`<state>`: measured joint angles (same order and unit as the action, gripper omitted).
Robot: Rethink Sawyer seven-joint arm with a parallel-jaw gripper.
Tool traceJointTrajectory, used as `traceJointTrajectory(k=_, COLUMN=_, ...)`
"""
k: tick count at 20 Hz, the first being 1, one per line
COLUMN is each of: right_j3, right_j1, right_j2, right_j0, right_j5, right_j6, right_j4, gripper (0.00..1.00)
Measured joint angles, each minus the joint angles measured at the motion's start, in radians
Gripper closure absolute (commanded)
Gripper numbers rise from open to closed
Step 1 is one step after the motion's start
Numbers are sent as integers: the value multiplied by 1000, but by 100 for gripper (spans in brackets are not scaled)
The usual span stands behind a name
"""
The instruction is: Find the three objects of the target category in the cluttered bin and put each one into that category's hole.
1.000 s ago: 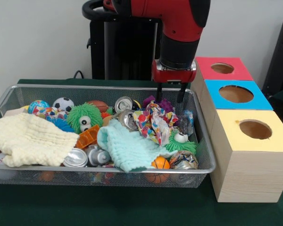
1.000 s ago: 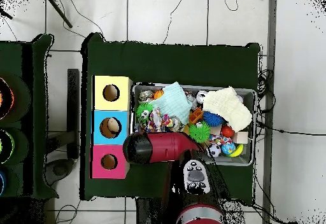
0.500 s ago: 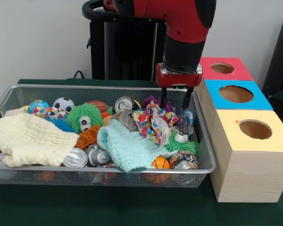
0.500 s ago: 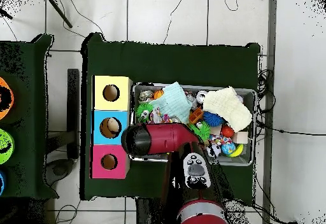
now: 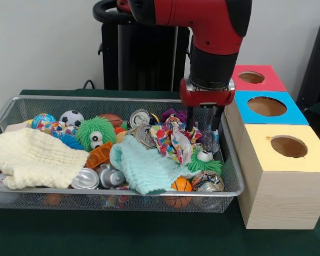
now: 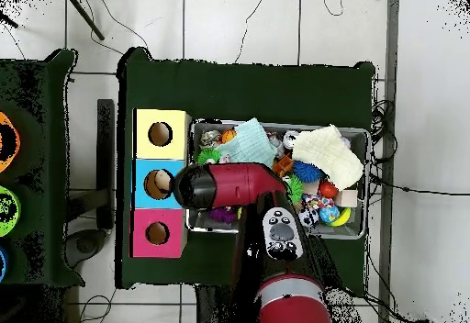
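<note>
Over the bin's box-side end: the gripper (image 5: 202, 127) hangs with its two dark fingers spread apart, tips dipping among the clutter; nothing is held between them.
Directly under the gripper: a crumpled clear wrapper (image 5: 209, 140) and a green fuzzy toy with one eye (image 5: 205, 160).
Beside it: a crinkled multicoloured paper wad (image 5: 172, 140), with a purple item (image 5: 181, 116) just behind.
Cans: one silver can (image 5: 140, 117) near the far wall, a second can (image 5: 145, 135) touching the teal cloth, two more cans (image 5: 100, 177) low at the front.
Cloths: a teal cloth (image 5: 144, 165) in the middle, a cream knitted cloth (image 5: 34, 158) draped over the other end.
Balls: a soccer ball (image 5: 71, 118), a patterned ball (image 5: 43, 121), a small orange ball (image 5: 181, 185) at the front wall.
Other toy: a green fuzzy toy with two eyes (image 5: 96, 133).
Bin: a wire mesh bin (image 5: 226, 154) on the dark green table (image 5: 122, 234).
Boxes: yellow box (image 5: 288, 176), blue box (image 5: 266, 109) and red box (image 5: 253, 77) in a row beside the bin, each with a round hole on top.
Overhead: the red arm (image 6: 229, 187) covers the bin's end nearest the boxes, and something pale shows inside the blue box's hole.
</note>
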<state>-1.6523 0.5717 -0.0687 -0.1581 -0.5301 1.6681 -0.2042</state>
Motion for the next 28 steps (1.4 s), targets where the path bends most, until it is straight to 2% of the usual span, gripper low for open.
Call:
traceJointTrajectory(k=14, right_j3=81, right_j1=-45, right_j2=-6, right_j0=-3, right_j5=-26, right_j6=0, right_j4=0, gripper=0)
traceJointTrajectory(k=28, right_j3=83, right_j1=-104, right_j2=-24, right_j0=-15, right_j5=-22, right_j6=0, right_j4=0, gripper=0)
